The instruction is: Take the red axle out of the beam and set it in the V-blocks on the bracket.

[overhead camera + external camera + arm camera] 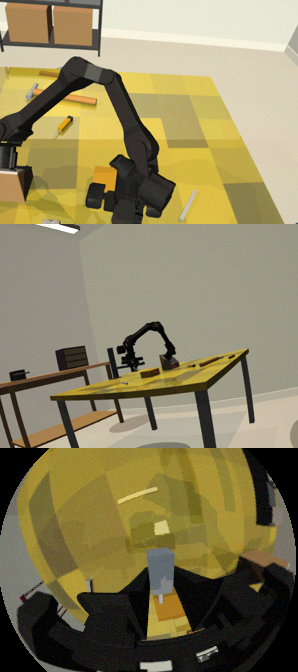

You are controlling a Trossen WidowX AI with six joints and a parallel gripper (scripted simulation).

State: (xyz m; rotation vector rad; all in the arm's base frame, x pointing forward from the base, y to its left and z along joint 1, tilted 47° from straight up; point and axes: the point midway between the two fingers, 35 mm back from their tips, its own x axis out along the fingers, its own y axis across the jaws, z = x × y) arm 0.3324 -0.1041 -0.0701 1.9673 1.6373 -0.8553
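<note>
The orange beam [102,174] [149,373] [172,609] lies on the table, partly hidden by the arm in the top view. The red axle [156,372] shows as a small red end at the beam's side. My gripper [158,568] is shut on a blue-grey block [160,564] with a thin pale pin [160,598]. In the wrist view the pin overlaps the beam's edge; whether it touches is unclear. The top view hides the fingertips. A grey notched piece [51,222], apparently the bracket's V-blocks, is cut off at the bottom edge of the top view.
A dark post [112,363] with a sideways bar stands beyond the beam. A pale strip [187,206] [125,383] [137,495] lies on the table. A hammer [80,99] and a yellow screwdriver [65,125] lie farther back. The arm's base block [12,187] is at left.
</note>
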